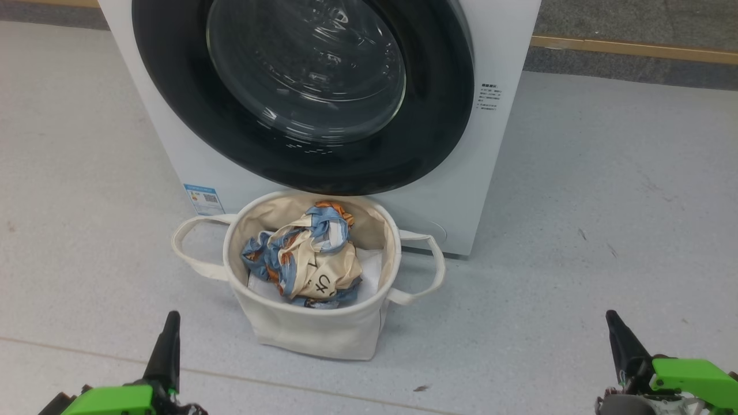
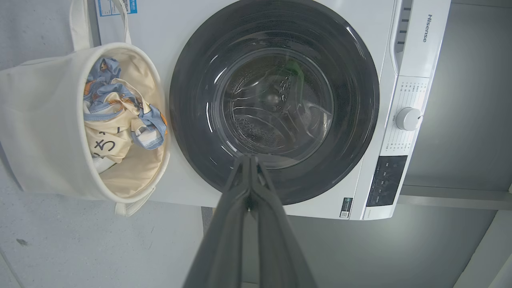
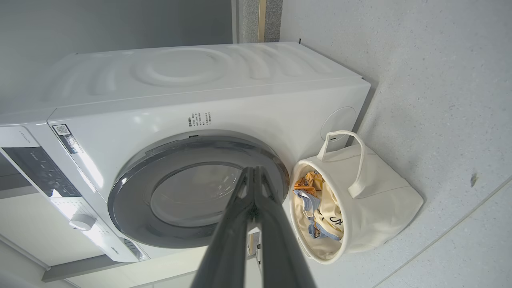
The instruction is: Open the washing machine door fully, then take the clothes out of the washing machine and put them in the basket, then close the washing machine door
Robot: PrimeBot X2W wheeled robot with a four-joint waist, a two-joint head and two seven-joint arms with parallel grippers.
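- Both claws sit nearest, low in the head view. The left claw (image 1: 171,320) and the right claw (image 1: 613,321) each have their two dark fingers pressed together on nothing, well apart from everything else.
- Facing the robot, the washing machine (image 1: 490,150) stands on the grey floor (image 1: 605,230).
- Across its front, the washing machine door (image 1: 305,75) lies flush and looks closed. The drum behind the glass seems empty, though reflections hide part of it.
- Just in front of the machine, under the door's lower rim, the basket (image 1: 311,331) stands upright. I cannot tell whether it touches the machine.
- Inside the basket, the clothes (image 1: 314,259) lie bunched on a white sheet (image 1: 373,266).
- All three steps look done, but some risks remain:
  - A flush door does not prove the latch has caught, so it could spring ajar.
  - A small garment could be missed behind the glare.
  - The soft basket would tip or slide if the robot's base or an arm pushed forward into it.
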